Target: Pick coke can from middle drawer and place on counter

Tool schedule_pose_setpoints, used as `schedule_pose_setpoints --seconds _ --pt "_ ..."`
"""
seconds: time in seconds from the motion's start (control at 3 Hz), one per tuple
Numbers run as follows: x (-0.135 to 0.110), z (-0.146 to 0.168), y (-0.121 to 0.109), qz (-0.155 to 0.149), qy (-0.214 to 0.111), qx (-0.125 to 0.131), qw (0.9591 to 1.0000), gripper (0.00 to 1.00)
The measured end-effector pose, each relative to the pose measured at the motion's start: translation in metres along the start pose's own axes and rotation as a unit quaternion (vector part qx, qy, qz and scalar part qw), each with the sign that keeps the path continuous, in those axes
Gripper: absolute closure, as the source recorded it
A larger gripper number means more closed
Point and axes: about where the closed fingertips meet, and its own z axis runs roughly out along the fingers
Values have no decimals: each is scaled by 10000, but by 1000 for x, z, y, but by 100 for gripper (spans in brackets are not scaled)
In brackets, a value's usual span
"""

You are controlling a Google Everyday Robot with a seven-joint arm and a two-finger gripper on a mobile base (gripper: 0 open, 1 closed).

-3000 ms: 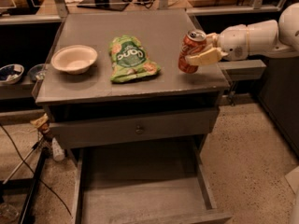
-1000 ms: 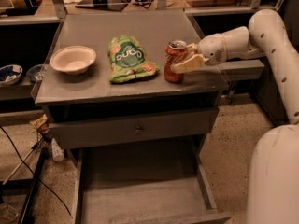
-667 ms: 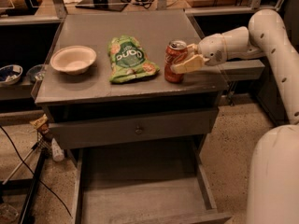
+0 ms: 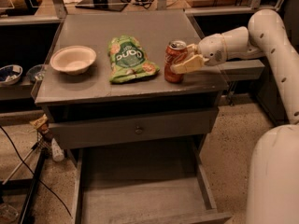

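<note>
Releasing the upright coke can (image 4: 173, 56) on the counter (image 4: 93, 85), tool (image 4: 183, 59) sits right of snack bag (image 4: 128, 59) and bowl (image 4: 73, 59)

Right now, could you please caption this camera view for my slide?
End effector releases the red can upright on the counter, beside a green snack bag and white bowl; drawer below open.

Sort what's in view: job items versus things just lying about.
Job: coke can, standing on the counter; hand, beside the can near the counter's edge, opening to release it; middle drawer, open below.
Lying about: white bowl; green snack bag; closed drawer front.
</note>
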Motion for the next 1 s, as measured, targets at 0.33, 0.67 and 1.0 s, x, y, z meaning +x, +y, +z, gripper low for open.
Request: schedule_pose_setpoints --seconds 0.33,0.67,1.0 --pt "0 0 0 0 0 0 10000 36" --pt "0 0 0 0 0 0 10000 13" --pt "0 0 0 0 0 0 10000 0"
